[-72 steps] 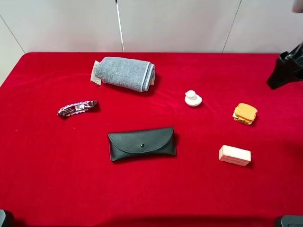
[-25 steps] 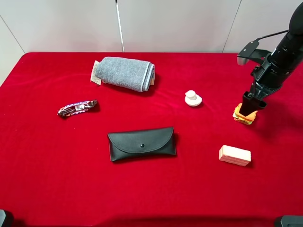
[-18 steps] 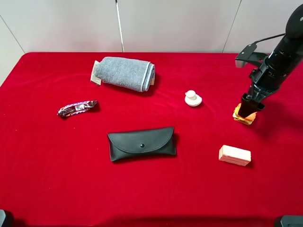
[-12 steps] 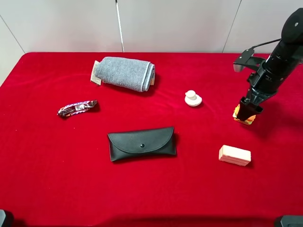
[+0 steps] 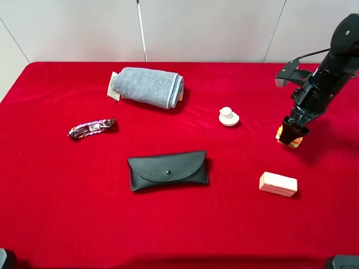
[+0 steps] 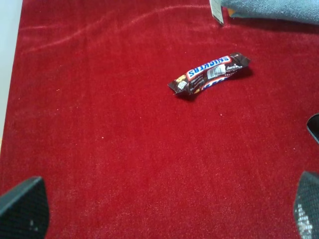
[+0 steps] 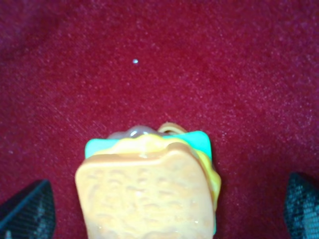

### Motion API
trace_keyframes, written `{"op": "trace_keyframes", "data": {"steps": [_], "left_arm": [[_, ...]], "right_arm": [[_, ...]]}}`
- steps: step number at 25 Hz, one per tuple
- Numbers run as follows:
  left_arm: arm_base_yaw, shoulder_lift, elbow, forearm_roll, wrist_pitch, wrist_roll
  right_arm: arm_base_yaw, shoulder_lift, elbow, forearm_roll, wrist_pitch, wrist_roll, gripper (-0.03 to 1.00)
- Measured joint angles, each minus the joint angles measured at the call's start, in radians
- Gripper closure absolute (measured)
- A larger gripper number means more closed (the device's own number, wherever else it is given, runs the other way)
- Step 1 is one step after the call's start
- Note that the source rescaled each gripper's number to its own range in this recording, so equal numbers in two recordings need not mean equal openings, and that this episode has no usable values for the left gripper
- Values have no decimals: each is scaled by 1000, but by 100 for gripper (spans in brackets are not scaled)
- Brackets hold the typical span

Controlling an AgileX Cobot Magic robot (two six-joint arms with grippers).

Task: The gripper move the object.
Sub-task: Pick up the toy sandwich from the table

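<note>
Dropping from the far right corner, the right gripper (image 5: 291,132) had come down over the object (image 7: 147,191), which sat where it had been on the bench (image 5: 224,224), right side, near the pink block (image 5: 277,184). Its jaws stood apart on either side, with gaps showing; closing them looked the next step before any move.

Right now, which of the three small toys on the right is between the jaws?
The orange-tan toy sandwich sits between the open jaws; the pink block and white knob lie apart from them.
</note>
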Motion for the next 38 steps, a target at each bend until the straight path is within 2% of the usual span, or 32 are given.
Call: {"op": "trace_keyframes", "data": {"steps": [29,30,31,33,35,38], "left_arm": [[0,0,0,0,0,0],[0,0,0,0,0,0],[0,0,0,0,0,0],[0,0,0,0,0,0],[0,0,0,0,0,0],[0,0,0,0,0,0]], "right_arm": [[0,53,1,7,-4,-1,-3],[0,53,1,7,-4,-1,0],[0,53,1,7,-5,-1,11],[0,53,1,7,-10,-1,46],[0,53,1,7,-11,-1,96],[0,53,1,7,-11,-1,97]]}}
